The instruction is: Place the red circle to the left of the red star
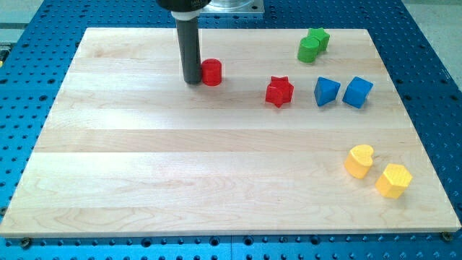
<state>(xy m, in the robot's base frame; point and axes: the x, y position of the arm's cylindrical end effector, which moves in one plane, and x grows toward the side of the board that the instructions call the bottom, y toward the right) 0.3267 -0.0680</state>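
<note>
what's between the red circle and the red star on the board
Nothing: in the camera view only bare wood separates the red circle from the red star. My tip sits against the circle's other side, toward the view's left.

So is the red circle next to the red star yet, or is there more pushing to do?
Partly done: the red circle already sits on the view's left of the red star, but with a clear gap between them. In hand: my tip is right against the circle's left side. Left: probably nudging it toward the view's right, closer to the star.
</note>
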